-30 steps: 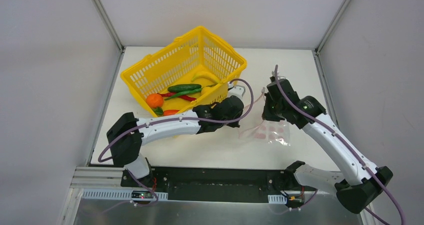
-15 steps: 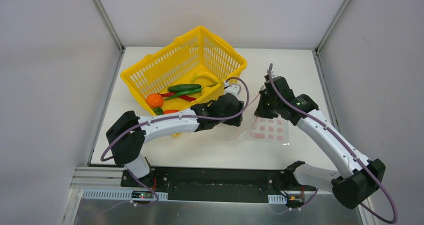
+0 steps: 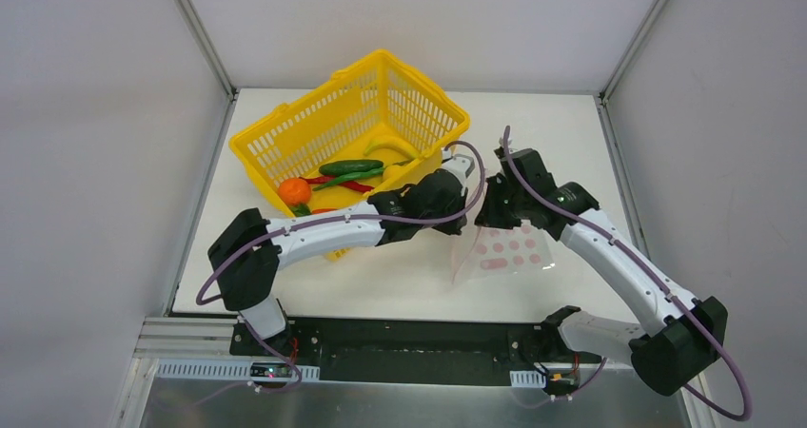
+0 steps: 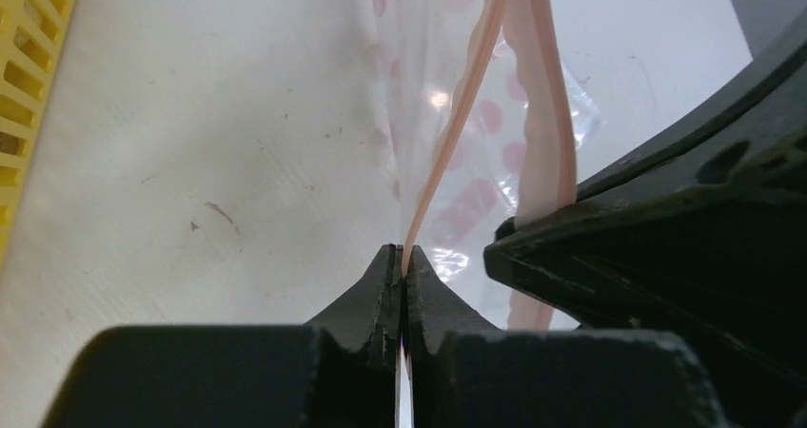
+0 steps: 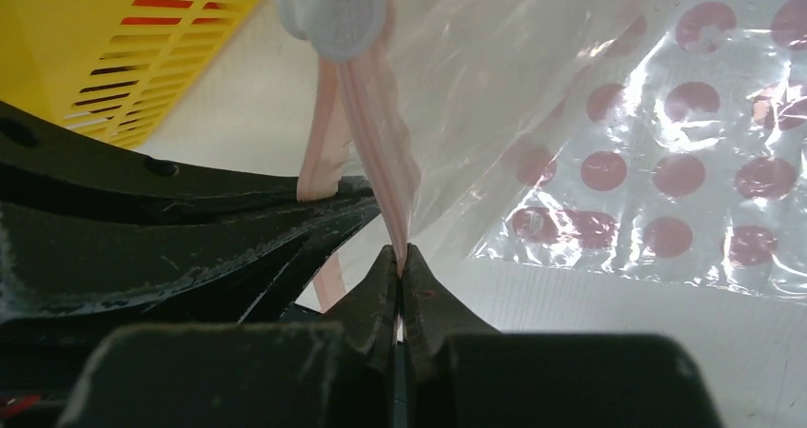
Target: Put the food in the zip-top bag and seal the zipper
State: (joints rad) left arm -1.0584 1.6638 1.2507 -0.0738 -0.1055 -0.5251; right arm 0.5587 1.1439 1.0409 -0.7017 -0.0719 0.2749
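The left hand [image 4: 401, 271] has shifted right to meet the right hand [image 5: 401, 262] — both pinch the zipper [image 4: 460, 124], basket [image 3: 314, 124] just behind.

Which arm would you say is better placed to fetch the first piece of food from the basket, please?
Left, probably: the left gripper pinches the zipper beside the yellow basket holding the food, while the right gripper pinches it farther from the basket.

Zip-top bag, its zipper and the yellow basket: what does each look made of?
The zip-top bag looks like thin, glossy clear plastic film with pink dots: it wrinkles and glints. The zipper seems a pale pink flexible plastic strip, curving freely. The yellow basket is probably rigid moulded plastic, smooth, with slotted walls.
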